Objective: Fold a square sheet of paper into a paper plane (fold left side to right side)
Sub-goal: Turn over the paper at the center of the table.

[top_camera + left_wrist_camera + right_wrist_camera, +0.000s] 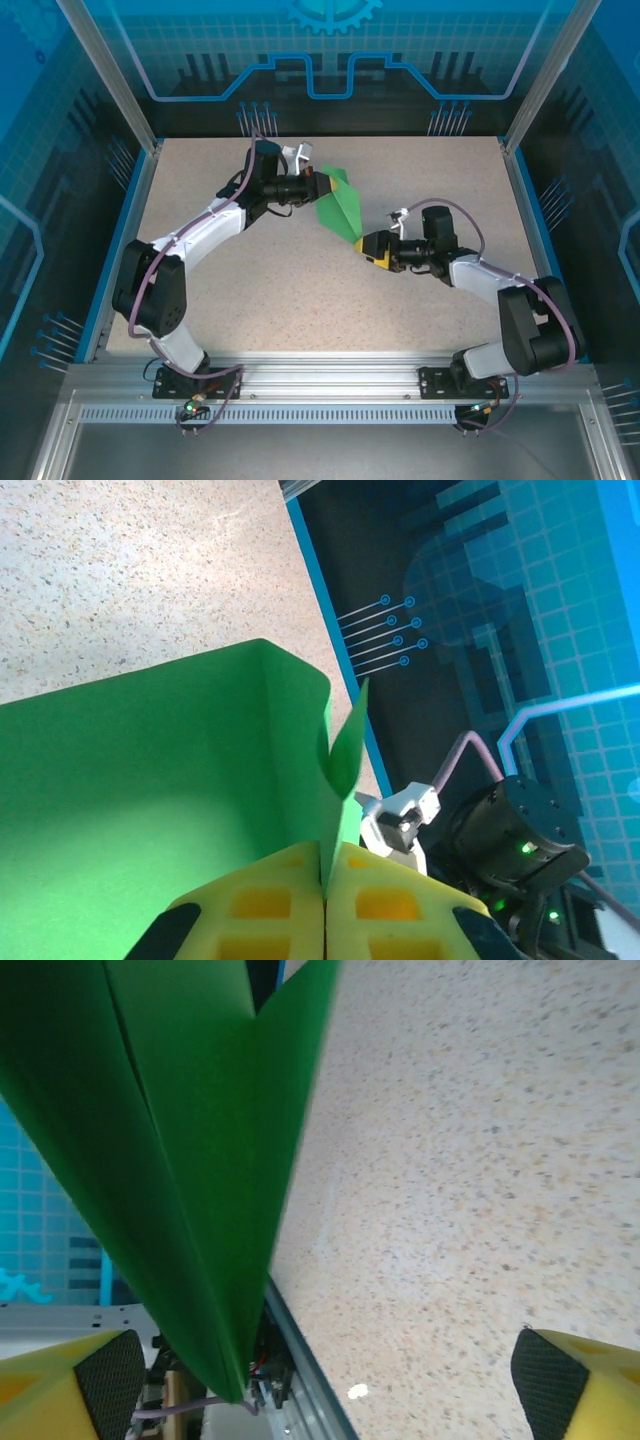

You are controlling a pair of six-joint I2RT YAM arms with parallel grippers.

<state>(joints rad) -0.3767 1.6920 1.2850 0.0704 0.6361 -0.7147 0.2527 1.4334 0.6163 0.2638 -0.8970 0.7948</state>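
The square sheet of paper (pixel 340 205) is green and folded into a long wedge, held up off the table between the two arms. My left gripper (pixel 322 185) is shut on its upper end. In the left wrist view the yellow pads (pixel 270 905) press together on a thin upright flap of the paper (pixel 150 780). My right gripper (pixel 372 250) is open at the wedge's lower tip. In the right wrist view the paper (pixel 180 1160) narrows to a point between the wide-apart fingers of the right gripper (pixel 325 1375), nearer the left fingertip (pixel 110 1375), touching neither.
The speckled tabletop (pixel 300 290) lies under the paper. Blue walls and aluminium posts (pixel 140 110) enclose it on three sides, and a metal rail (pixel 330 375) runs along the near edge. The right arm's wrist (pixel 500 840) shows just beyond the paper in the left wrist view.
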